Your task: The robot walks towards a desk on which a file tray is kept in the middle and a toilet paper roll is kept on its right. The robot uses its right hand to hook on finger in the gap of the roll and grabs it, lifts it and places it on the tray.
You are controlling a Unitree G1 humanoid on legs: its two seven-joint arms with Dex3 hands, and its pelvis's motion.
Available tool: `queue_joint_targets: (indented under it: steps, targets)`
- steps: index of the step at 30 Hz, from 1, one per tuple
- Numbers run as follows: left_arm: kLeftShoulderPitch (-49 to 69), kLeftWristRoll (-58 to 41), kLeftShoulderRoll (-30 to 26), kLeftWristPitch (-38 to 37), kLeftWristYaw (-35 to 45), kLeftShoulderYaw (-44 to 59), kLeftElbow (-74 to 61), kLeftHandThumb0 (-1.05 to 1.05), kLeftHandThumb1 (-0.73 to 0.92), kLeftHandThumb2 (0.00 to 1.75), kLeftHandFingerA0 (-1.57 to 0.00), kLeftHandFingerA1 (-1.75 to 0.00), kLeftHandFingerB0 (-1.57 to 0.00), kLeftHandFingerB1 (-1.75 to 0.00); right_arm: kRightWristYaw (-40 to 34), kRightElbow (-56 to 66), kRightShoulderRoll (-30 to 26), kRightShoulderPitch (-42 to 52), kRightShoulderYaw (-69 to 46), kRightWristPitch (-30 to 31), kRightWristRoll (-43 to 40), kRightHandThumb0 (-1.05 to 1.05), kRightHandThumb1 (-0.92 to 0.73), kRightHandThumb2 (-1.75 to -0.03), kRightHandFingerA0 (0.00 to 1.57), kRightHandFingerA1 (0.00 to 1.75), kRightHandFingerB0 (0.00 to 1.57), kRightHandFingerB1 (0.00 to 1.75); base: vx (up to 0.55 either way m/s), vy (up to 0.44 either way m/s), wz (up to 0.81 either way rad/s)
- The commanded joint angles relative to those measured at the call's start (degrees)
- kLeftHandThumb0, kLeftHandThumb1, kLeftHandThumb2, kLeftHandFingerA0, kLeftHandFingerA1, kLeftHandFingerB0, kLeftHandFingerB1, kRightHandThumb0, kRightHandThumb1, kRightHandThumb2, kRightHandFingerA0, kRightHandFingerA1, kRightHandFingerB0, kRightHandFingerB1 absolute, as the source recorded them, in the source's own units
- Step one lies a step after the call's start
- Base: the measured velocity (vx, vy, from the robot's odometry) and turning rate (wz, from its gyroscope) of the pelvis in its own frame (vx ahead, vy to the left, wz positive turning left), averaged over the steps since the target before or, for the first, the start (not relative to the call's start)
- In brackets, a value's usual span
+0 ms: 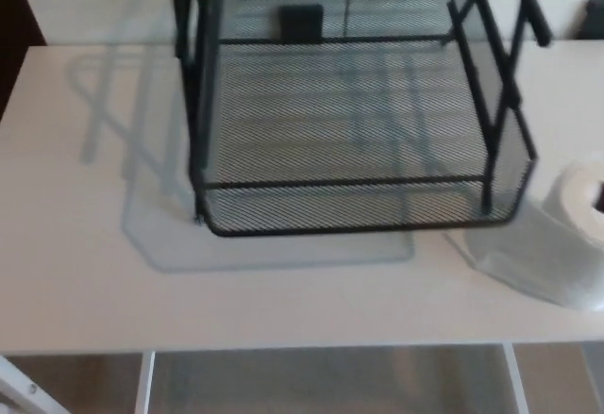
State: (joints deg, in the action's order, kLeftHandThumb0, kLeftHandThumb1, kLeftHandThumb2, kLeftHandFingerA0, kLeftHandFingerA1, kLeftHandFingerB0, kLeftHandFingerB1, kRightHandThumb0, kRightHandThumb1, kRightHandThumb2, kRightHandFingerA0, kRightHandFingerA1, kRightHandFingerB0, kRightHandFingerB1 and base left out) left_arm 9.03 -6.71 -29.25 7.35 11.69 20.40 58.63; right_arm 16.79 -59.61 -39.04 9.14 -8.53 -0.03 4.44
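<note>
A black wire-mesh file tray [349, 131] stands in the middle of the white desk [85, 273], its bottom shelf facing me with nothing on it. A white toilet paper roll [576, 216] stands upright on the desk just right of the tray, cut off by the picture's right edge, so only a sliver of its dark core hole shows. Neither of my hands shows in the head view.
The desk's front edge [283, 348] runs across the bottom, with white frame legs [143, 381] and floor below. A small dark object [300, 22] sits behind the tray mesh. A dark strip [17, 8] borders the far left corner.
</note>
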Motion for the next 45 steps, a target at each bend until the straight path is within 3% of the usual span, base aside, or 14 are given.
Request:
queue_joint_targets:
  steps: [1, 5, 14, 15, 19, 20, 24, 25, 26, 34, 40, 41, 44, 45]
  targets:
    - [-0.8, -1.2, -0.2, -1.8, -0.5, 1.3, 2.5, -0.9, 0.92, 0.68, -0.1, -0.97, 0.0, -0.71, 0.4, -1.7, -1.4, -1.6, -1.0, 0.6, -1.1, -0.79, -0.51, -0.86, 0.07, 0.28, 0.08, 0.21, -0.26, -0.287, 0.28]
    - [-0.3, -1.8, -0.2, 0.6, -0.4, 2.1, -0.3, -0.92, 0.7, 1.15, -0.23, -0.77, -0.04, -0.62, 0.2, -2.4, 0.0, -1.5, -4.7, -0.5, -4.3, -0.64, -0.61, -0.58, 0.04, 0.29, 0.07, 0.26, -0.12, -0.091, -0.1]
    - [-0.9, -1.2, -0.3, -0.7, -0.5, 1.6, 1.1, -0.91, 0.92, 0.66, -0.11, -0.89, -0.02, -0.69, -1.6, -1.8, 1.1, -3.1, -11.7, 3.7, -7.4, -0.62, -0.52, -0.85, 0.33, 0.53, 0.02, 0.27, 0.02, 0.083, -0.03]
    - [-0.9, -1.2, -0.7, -0.9, 0.4, 1.4, 0.3, -0.94, 0.71, 1.16, -0.23, -0.77, -0.03, -0.61, 1.3, -2.4, 1.4, -3.7, -13.6, 4.1, -10.0, -0.52, -0.63, -0.61, 0.2, 0.39, 0.03, 0.2, 0.04, 0.259, -0.09]
    - [-1.1, -1.8, -0.6, -0.1, 0.2, 2.0, 0.5, -0.95, 0.7, 1.15, -0.19, -0.75, -0.06, -0.62, -0.7, -0.4, 3.0, -3.6, -17.1, 3.4, -12.2, -0.49, -0.59, -0.61, 0.2, 0.38, 0.08, 0.22, 0.0, 0.455, -0.01]
    - [-1.5, -2.0, -0.5, 0.9, -0.4, 2.2, 0.1, -0.9, 0.9, 0.67, -0.07, -0.93, -0.03, -0.72, -1.7, 0.9, 3.3, -3.5, -18.6, 4.6, -13.2, -0.48, -0.59, -0.6, 0.19, 0.37, 0.09, 0.24, -0.02, 0.29, 0.2]
    - [-1.1, -1.9, -0.4, -1.6, 0.3, 2.1, 1.2, -0.92, 0.9, 0.68, -0.08, -0.87, 0.0, -0.67, -5.1, 7.7, 5.3, -3.7, -23.3, 7.4, -15.4, -0.47, -0.6, -0.59, 0.36, 0.46, 0.11, 0.27, 0.02, 0.135, 0.0]
    - [-0.7, -2.3, -0.8, -2.6, 1.9, 2.5, 1.1, -0.95, 0.72, 1.17, -0.12, -0.73, -0.06, -0.54, -2.7, 6.2, 5.3, -4.8, -25.3, 6.2, -17.5, -0.28, -0.54, -1.01, 0.01, 0.51, 0.0, 0.49, 0.02, 0.085, 0.03]
    - [-0.7, -2.2, -0.9, -2.8, 1.2, 2.5, 0.7, -0.93, 0.73, 1.17, -0.18, -0.75, -0.04, -0.57, -1.8, 7.6, 5.4, -4.0, -25.4, 5.2, -17.3, -0.44, -0.57, -0.62, 0.03, 0.2, 0.07, 0.24, 0.0, 0.0, 0.0]
    - [-2.1, -2.7, -1.3, -3.5, 0.9, 4.0, -0.5, -0.9, 0.92, 0.75, -0.11, -0.91, 0.0, -0.72, -3.5, 2.0, 3.7, -6.7, -25.6, 3.4, -16.2, -0.44, -0.59, -0.6, 0.21, 0.38, 0.1, 0.23, -0.03, -0.063, 0.03]
    - [-5.9, -2.3, -2.0, -5.2, 0.9, 4.2, 4.1, -0.85, 0.71, 1.19, -0.34, -0.82, 0.0, -0.61, -6.3, 6.9, 6.0, -4.6, -26.6, 7.4, -17.5, -0.45, -0.6, -0.59, 0.21, 0.43, 0.12, 0.28, 0.0, -0.013, 0.0]
    - [-5.9, -2.2, -1.9, -5.6, 0.8, 4.1, 4.2, -0.89, 0.92, 0.74, -0.18, -0.9, -0.03, -0.71, -7.1, 7.0, 5.6, -4.1, -25.0, 6.4, -15.5, -0.55, -0.49, -0.76, 0.29, 0.53, 0.07, 0.38, 0.0, 0.0, 0.0]
    - [-6.1, -2.5, -1.7, -5.3, 0.6, 4.4, 4.2, -0.89, 0.74, 1.19, -0.35, -0.82, 0.0, -0.61, -7.9, 6.5, 5.1, -4.1, -24.3, 4.5, -15.1, -0.54, -0.47, -0.75, 0.22, 0.49, 0.06, 0.37, 0.0, 0.0, 0.0]
    - [-6.3, -2.5, -2.0, -5.1, 0.5, 4.5, 4.4, -0.87, 0.92, 0.74, -0.14, -0.99, -0.01, -0.77, -6.6, 6.2, 5.4, -4.9, -25.5, 3.5, -16.9, -0.46, -0.58, -0.59, 0.18, 0.39, 0.1, 0.25, 0.0, 0.0, 0.0]
